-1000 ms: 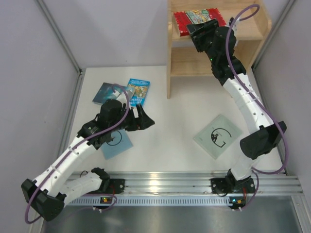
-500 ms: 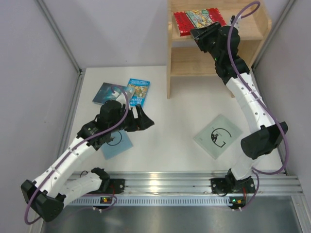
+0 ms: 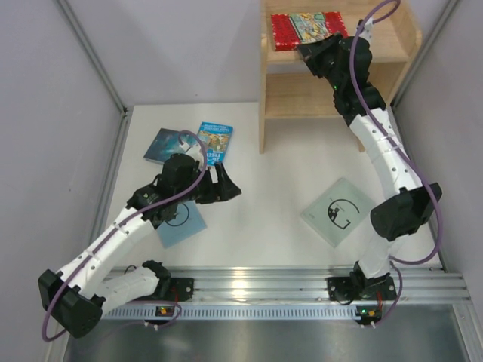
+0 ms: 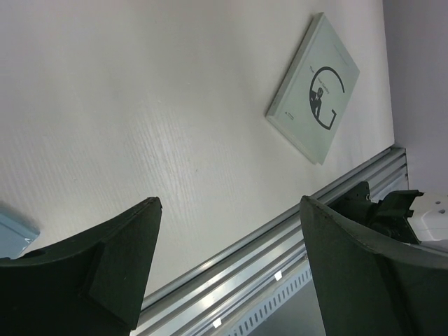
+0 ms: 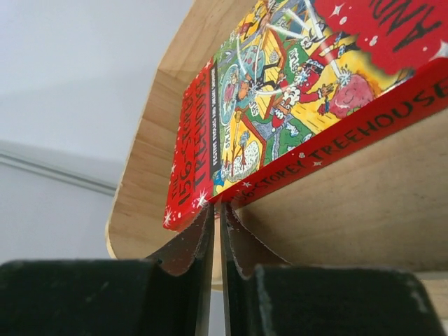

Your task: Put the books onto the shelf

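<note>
Since a second ago the right gripper [image 5: 215,210] has drawn its fingers together, and the red paperback with a colourful cartoon cover [image 3: 306,29] has slid a little further back on the top tier. The left arm has barely shifted.

Nearest, along the near edge of the white worktop [image 3: 264,188], runs a ribbed aluminium rail [image 3: 249,283] carrying both arm bases. Just beyond it, toward the near right corner, a pale blue-green paperback with a black circular mark [image 3: 338,211] lies flat and turned diamond-wise, apart from everything else. Toward the near left corner a second pale blue-green paperback [image 3: 185,222] lies flat, partly covered by the left arm. The left gripper [image 4: 231,203] hovers above bare worktop just right of that book, fingers spread wide and holding nothing.

Further back by the left edge, a bright blue paperback with a cartoon picture [image 3: 214,142] lies beside a dark teal paperback with a cloudy cover [image 3: 162,143]; their edges meet, the teal one seeming to overlap the blue.

At the far right corner stands the small open shelf of light unpainted wood [image 3: 396,41]. The red paperback lies flat on its top tier, toward the left side panel. The right gripper sits at the book's near corner, its fingers pressed almost together with only a thin slit between them, pinching nothing; the tips reach the book's lower edge.
</note>
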{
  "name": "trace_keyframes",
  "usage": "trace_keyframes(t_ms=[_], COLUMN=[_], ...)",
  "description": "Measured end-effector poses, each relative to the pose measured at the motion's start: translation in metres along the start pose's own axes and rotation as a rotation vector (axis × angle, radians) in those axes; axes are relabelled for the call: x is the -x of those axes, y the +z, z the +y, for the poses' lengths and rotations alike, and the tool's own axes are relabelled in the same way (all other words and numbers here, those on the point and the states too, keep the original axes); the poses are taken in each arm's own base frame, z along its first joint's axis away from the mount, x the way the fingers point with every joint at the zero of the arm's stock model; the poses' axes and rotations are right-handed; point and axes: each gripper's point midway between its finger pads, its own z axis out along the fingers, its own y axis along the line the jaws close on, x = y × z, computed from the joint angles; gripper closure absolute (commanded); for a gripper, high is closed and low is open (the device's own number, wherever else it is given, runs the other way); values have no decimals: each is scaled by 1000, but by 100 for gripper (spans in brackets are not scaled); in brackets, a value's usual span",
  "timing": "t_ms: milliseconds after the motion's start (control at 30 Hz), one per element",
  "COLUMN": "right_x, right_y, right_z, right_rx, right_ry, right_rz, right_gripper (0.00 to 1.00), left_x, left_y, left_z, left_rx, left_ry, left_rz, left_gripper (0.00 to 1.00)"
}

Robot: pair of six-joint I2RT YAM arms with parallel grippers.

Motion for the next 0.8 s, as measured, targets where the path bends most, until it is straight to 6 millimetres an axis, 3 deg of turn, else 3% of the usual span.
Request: trace_keyframes(t_ms=[233, 333, 467, 600, 800], right_x=[-2, -2, 4, 29, 109], right_y=[11, 11, 6, -14, -54], right_z=[8, 8, 4, -3, -10], right_rx=[47, 55, 47, 24, -33], right_ry=[-16, -49, -105, -158, -216], right_rz=[6, 9, 6, -31, -200], right_gripper=[93, 100, 100, 100, 100], left_x=[-1, 0, 2, 3, 4], left_y=[4, 4, 5, 4, 2], left_z=[3, 4, 6, 6, 5], left_rx=[13, 17, 28, 31, 26], left_ry=[1, 2, 6, 10, 21], left_rz=[6, 2, -6, -12, -22], left_gripper=[15, 15, 15, 15, 15])
